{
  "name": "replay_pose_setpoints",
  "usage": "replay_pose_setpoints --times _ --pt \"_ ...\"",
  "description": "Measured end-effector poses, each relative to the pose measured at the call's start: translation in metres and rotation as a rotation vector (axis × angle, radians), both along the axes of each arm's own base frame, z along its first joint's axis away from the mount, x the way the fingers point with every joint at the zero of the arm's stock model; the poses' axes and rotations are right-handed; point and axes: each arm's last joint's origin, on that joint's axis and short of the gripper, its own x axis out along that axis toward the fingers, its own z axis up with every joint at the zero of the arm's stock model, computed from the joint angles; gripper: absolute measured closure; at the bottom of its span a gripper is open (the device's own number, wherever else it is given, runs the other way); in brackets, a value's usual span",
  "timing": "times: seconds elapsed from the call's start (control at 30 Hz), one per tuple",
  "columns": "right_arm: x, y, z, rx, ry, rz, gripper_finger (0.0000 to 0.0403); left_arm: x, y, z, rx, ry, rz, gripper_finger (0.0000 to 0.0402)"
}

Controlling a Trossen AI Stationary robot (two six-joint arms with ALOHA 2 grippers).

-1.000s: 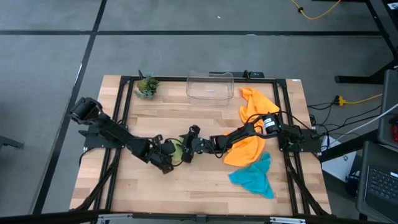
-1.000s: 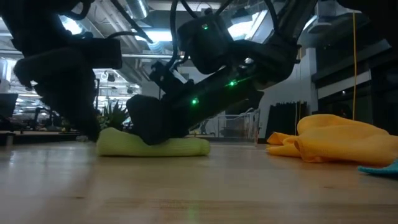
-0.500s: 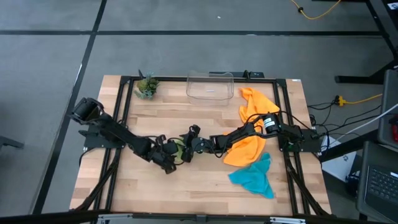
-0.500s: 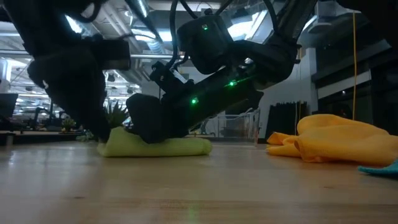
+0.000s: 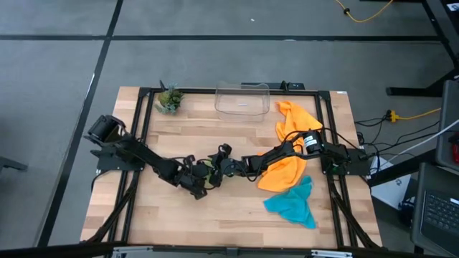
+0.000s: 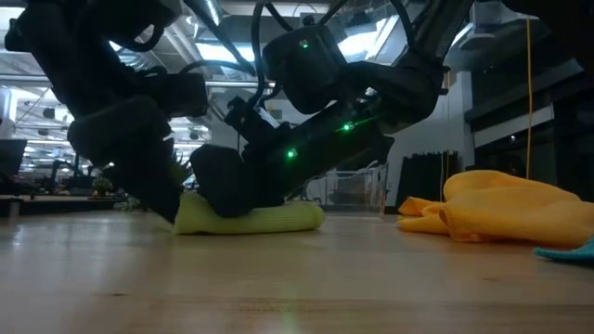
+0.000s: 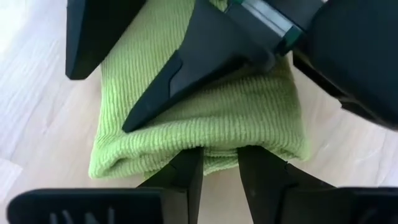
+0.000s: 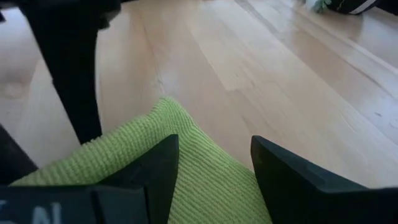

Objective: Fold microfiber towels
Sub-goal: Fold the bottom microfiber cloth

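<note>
The lime green towel lies folded into a thick pad at the table's middle. My left gripper is open with a narrow gap at the pad's near left edge. My right gripper is open and reaches in low from the right, its spread fingers lying on the pad. An orange towel lies crumpled under my right arm. A teal towel lies nearer the front edge. My left gripper slants down from the table's left, and its fingertips butt against the towel's folded edge. A short piece of that edge shows between the two tips. The towel stays flat on the table. My right gripper lays both spread fingers on the folded towel's top face, coming nearly level from the table's right. The pad sits flattened on the wood beneath them.
A clear plastic bin stands at the back middle, with a small potted plant to its left. Bare wood lies in front of the green towel and to its left.
My left gripper has sunk and gone toward the table's right into the green towel's left end. That end has been pushed in and the whole pad has slid slightly right. My right gripper has stayed on top of it.
</note>
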Motion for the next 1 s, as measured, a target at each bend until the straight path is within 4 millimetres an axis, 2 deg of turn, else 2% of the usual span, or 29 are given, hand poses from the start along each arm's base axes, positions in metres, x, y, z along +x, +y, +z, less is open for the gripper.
replay_pose_setpoints --times 0.23,0.47,0.7,0.83,1.0 --pt "0.0 -0.001 0.0 -0.045 0.007 -0.032 0.0199 -0.013 0.002 0.024 -0.096 0.023 -0.002 0.031" --pt "0.002 -0.001 0.005 -0.07 -0.036 -0.021 0.0199 -0.03 0.01 0.051 -0.102 0.01 0.0 0.031" --pt "0.004 0.012 0.013 -0.046 -0.121 0.039 0.0199 -0.046 0.018 0.069 -0.058 0.004 0.018 0.031" --pt "0.004 0.016 0.004 0.052 -0.12 0.104 0.0199 -0.051 0.021 0.076 -0.015 -0.011 0.006 0.031" --pt "0.004 0.018 -0.011 0.057 -0.127 0.112 0.0199 -0.052 0.023 0.079 0.008 -0.022 0.0 0.031"
